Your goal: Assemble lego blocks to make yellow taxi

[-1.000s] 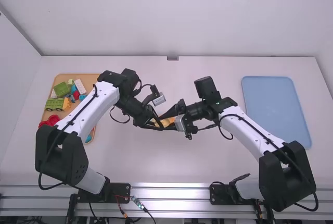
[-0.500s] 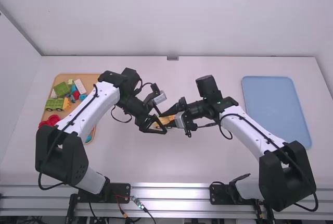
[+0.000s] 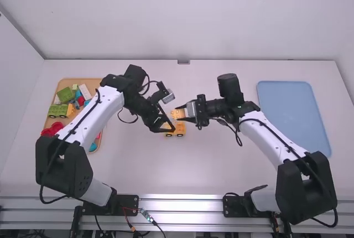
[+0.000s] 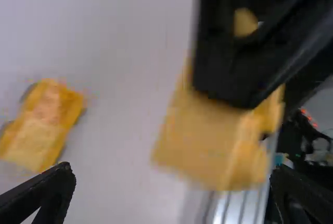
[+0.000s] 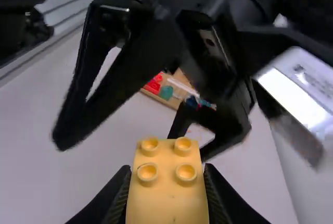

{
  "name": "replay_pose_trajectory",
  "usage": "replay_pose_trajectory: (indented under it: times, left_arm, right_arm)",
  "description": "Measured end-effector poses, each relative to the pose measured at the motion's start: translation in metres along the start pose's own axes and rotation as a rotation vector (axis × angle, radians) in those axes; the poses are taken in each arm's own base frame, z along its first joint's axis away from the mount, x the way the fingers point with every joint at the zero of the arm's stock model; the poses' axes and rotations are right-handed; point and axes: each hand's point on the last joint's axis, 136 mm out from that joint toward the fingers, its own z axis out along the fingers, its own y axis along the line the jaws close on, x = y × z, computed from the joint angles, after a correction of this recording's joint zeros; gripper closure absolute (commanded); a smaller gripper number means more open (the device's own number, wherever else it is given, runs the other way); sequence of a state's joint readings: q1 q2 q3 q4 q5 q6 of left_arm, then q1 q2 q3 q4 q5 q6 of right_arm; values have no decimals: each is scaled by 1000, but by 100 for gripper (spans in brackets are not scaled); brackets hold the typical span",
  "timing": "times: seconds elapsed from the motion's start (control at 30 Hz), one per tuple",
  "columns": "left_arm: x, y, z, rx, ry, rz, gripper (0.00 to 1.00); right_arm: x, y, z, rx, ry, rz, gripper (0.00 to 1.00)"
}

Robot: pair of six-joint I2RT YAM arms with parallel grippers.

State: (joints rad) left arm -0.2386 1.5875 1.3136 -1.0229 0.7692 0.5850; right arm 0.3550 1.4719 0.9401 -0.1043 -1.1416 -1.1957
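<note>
While right hand (image 3: 183, 114) grips yellow block (image 5: 169, 198), tray (image 3: 93, 82) holds others (image 3: 65, 94) (some green).

On your left in the high view you have a tan tray (image 3: 68, 82) on the white table (image 3: 221, 171). Toward its far end you'll see a green block (image 3: 65, 94), a small pale-green one (image 3: 75, 87), a whitish block (image 3: 85, 91) lying at a slant and a red block (image 3: 81, 101). A green wheeled piece (image 3: 54, 110) sits nearer you, then bright red pieces (image 3: 57, 127) at the near left rim. Over on your right lies a light-blue tray (image 3: 293, 116) with rounded corners. You have a pale wall (image 3: 177, 16) behind the table and metal rails (image 3: 182, 206) along its near edge.
</note>
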Motion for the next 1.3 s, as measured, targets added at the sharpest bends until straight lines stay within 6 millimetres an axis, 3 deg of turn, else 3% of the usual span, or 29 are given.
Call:
replay_pose_trajectory:
  times: [0.13,0.3,0.53,0.67,0.93,1.1,1.3]
  left_arm:
    - [-12,22,-27,-216,-56,-23,1]
    - [-20,34,-58,-453,-153,-13,1]
    - [0,66,-60,-653,-240,-88,1]
    - [10,78,-58,-718,-292,-115,1]
    - [19,89,-62,-783,-329,-231,1]
    - [21,92,-64,-799,-336,-257,1]
    - [21,92,-65,-801,-337,-260,1]
  right_arm:
    - [10,-14,-12,70,61,139,81]
    - [27,-16,-22,111,123,298,92]
    - [55,-32,-39,246,228,479,100]
    - [86,-41,-51,405,294,632,100]
    - [145,-22,-69,697,387,951,100]
    - [163,-7,-64,820,447,1021,100]
    - [169,10,-58,957,444,1014,100]
